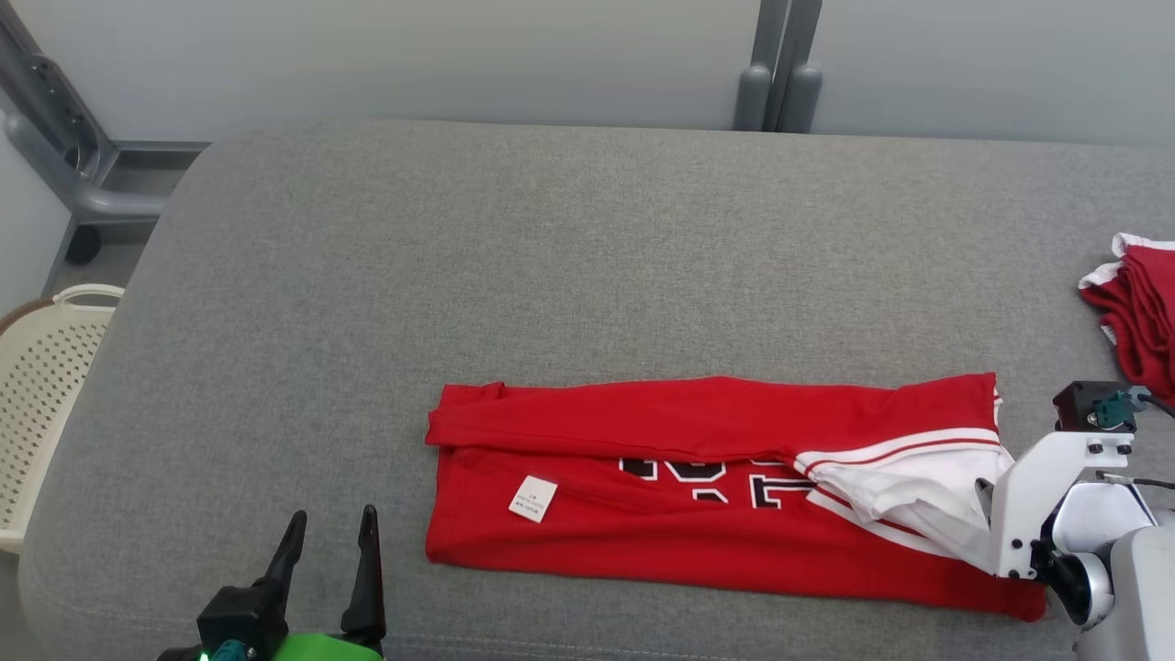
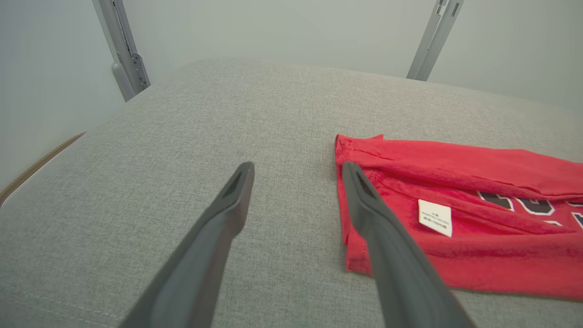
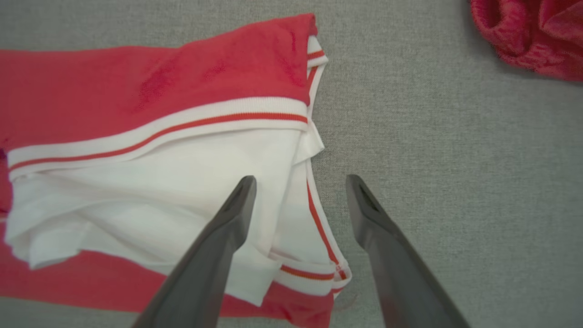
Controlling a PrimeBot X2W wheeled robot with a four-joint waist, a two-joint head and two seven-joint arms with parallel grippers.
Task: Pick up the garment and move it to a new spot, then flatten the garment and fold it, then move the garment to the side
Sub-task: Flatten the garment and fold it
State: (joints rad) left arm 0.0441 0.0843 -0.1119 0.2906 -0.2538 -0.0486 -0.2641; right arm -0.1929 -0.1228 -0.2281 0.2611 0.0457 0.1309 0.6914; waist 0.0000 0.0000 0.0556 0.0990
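Note:
A red garment (image 1: pixel 698 542) with black and white lettering lies folded into a long band on the grey padded table (image 1: pixel 551 257), a white label on its left part. Its right end shows white fabric with red stripes (image 3: pixel 159 191). My right gripper (image 3: pixel 300 182) hovers open over that right end, the left finger above the white fabric and the right finger above bare table. The right arm's white wrist (image 1: pixel 1037 505) covers the fingers in the head view. My left gripper (image 1: pixel 330 537) is open and holds nothing, just left of the garment's left edge (image 2: pixel 341 182).
A second red and white garment (image 1: pixel 1143 321) lies bunched at the table's right edge, also visible as a red heap (image 3: pixel 533 36). A cream perforated basket (image 1: pixel 46 386) stands beside the table's left side. Grey metal posts (image 1: pixel 776 83) rise behind the table.

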